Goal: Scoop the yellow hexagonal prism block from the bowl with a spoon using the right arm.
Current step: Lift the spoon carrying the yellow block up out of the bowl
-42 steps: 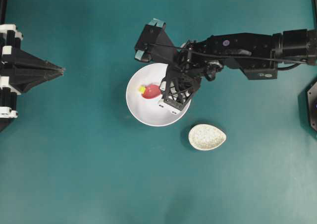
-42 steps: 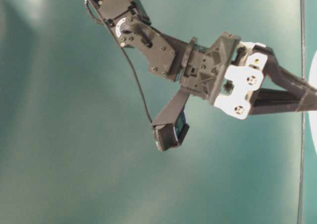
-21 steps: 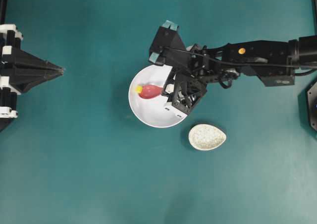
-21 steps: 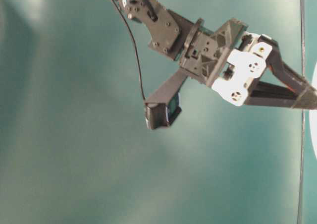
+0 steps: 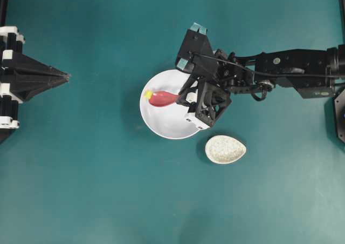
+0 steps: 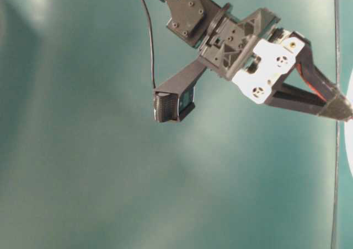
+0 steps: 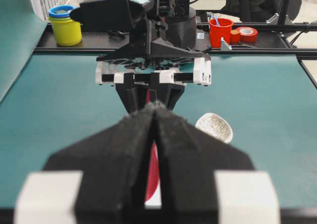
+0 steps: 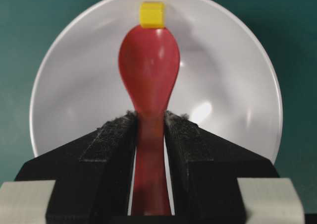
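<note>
The white bowl (image 5: 167,126) sits mid-table. My right gripper (image 5: 183,97) reaches over it from the right and is shut on the handle of the red spoon (image 5: 162,98). In the right wrist view the fingers (image 8: 111,140) clamp the spoon (image 8: 148,60), whose scoop lies over the bowl (image 8: 223,75). The yellow hexagonal prism block (image 8: 151,14) touches the scoop's tip, high on the bowl's far wall near the rim; overhead the block (image 5: 147,94) is at the bowl's left rim. My left gripper (image 5: 66,78) rests shut at the far left, holding nothing.
A small speckled beige dish (image 5: 225,149) lies just right of and below the bowl. In the left wrist view a yellow cup (image 7: 65,28), a red cup (image 7: 220,32) and a red tape roll (image 7: 246,34) stand on the back shelf.
The right gripper stayed nearly in place and turned a little. The spoon's scoop slid left, pushing the yellow block from the bowl's floor up to the left rim. The left arm stayed still.
</note>
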Available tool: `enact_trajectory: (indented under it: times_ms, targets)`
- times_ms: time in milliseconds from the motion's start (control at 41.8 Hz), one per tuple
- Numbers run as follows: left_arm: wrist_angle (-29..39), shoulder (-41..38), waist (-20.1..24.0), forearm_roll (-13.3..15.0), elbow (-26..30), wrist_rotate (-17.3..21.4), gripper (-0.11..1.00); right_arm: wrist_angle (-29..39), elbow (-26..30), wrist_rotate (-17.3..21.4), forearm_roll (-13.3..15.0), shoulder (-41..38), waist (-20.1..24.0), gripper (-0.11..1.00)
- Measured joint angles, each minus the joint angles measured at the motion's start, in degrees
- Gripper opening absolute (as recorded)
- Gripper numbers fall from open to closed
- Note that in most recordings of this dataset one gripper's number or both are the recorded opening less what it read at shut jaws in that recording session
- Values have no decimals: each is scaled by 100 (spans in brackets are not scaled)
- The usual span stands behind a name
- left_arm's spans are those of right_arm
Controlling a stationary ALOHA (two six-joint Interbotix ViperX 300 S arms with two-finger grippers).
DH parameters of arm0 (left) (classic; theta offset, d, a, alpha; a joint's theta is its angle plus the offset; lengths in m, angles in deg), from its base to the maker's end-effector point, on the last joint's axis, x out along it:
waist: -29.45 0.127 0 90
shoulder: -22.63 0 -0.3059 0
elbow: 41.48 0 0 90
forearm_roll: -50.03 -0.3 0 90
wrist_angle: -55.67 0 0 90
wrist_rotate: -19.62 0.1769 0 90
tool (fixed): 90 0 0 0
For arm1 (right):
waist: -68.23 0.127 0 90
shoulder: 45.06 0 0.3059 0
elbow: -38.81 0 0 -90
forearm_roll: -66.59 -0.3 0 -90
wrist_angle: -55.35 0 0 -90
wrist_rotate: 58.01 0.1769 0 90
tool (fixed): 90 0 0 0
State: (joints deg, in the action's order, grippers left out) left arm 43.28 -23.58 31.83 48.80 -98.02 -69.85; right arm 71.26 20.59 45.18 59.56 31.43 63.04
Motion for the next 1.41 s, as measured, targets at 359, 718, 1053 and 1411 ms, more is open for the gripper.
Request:
enact_trajectory:
  times_ms: [359, 718, 1053, 1411]
  targets:
    - [0, 0, 0, 0, 0, 0, 0, -202, -79, -26, 35, 0, 0, 25]
    - [0, 0, 0, 0, 0, 0, 0, -598, -211, -18, 132, 0, 0, 25]
    - [-9, 0, 0, 0, 0, 0, 0, -817, -360, -53, 141, 79, 62, 25]
    - [0, 0, 0, 0, 0, 0, 0, -2057, -1011, -334, 615, 844, 422, 25]
